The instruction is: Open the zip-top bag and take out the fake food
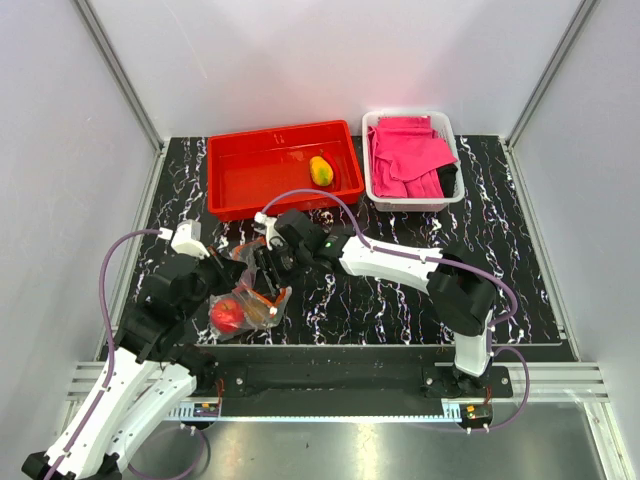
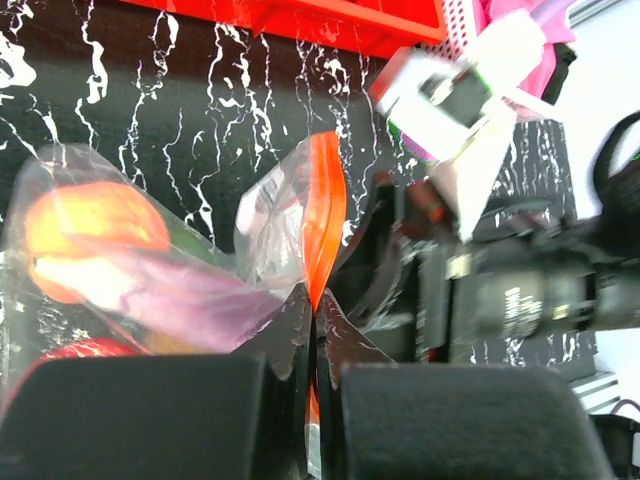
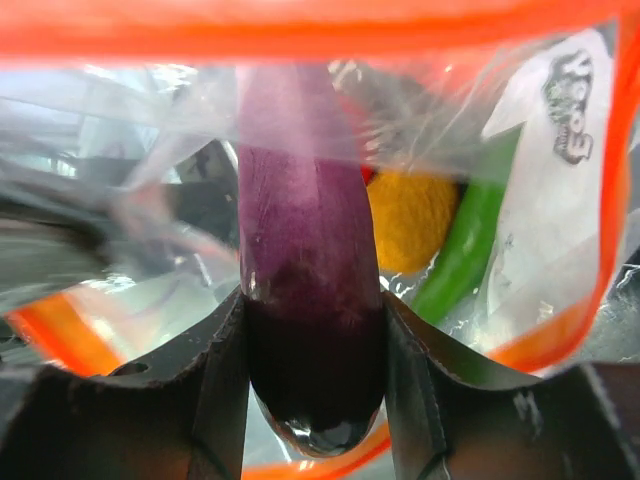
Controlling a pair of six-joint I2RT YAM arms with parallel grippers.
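The zip-top bag (image 1: 252,300) lies open at the table's front left, its clear plastic crinkled. My left gripper (image 2: 315,322) is shut on its red-orange zip strip (image 2: 322,210). My right gripper (image 3: 315,312) reaches into the bag's mouth, with both fingers pressed against the sides of a purple eggplant (image 3: 305,260). More fake food shows in the bag: a green chili (image 3: 465,250), a yellow-orange fruit (image 3: 415,222), an orange (image 2: 95,228) and a red round fruit (image 1: 228,314). One mango (image 1: 321,170) lies in the red tray (image 1: 250,165).
A white basket (image 1: 447,128) of pink cloths (image 1: 405,155) stands at the back right beside the red tray. Both arms crowd together over the bag. Grey walls and metal posts close in the black marbled table (image 1: 400,290).
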